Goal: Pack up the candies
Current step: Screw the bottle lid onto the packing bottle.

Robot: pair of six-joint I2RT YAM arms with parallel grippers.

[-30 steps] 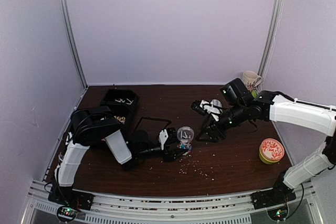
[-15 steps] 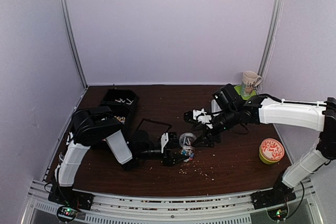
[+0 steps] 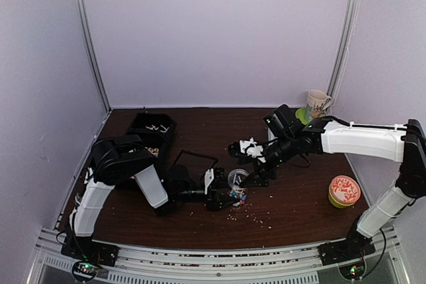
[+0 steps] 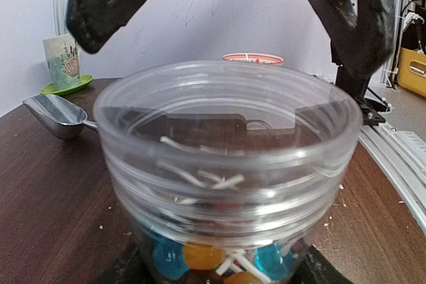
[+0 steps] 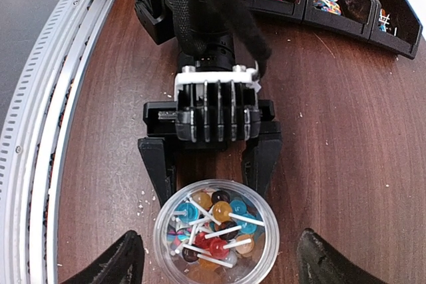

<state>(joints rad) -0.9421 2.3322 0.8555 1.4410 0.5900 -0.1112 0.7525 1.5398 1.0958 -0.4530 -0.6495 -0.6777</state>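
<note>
A clear plastic jar (image 3: 235, 179) stands upright on the dark wooden table with no lid on. It holds the candies (image 5: 223, 221), small blue, orange, red and brown sweets on white sticks. My left gripper (image 5: 212, 187) is shut on the jar's lower part, one black finger on each side. In the left wrist view the jar (image 4: 226, 164) fills the frame, with candies (image 4: 200, 257) at its bottom. My right gripper (image 5: 219, 261) hovers over the jar's mouth, open, with its fingertips (image 5: 126, 261) standing wider than the jar. Seen from above, the right gripper (image 3: 249, 164) sits just right of the jar.
Black bins (image 3: 153, 131) with sorted sweets stand at the back left. A metal scoop (image 4: 56, 114) lies on the table. A mug (image 3: 318, 102) on a green saucer is at the back right, a green tub (image 3: 344, 191) with an orange lid at the right. Pale crumbs (image 3: 256, 214) dot the table.
My right arm has swung left and down from the table's middle right to the jar, and its jaws have spread wider. The left gripper and jar have shifted slightly toward the front.
</note>
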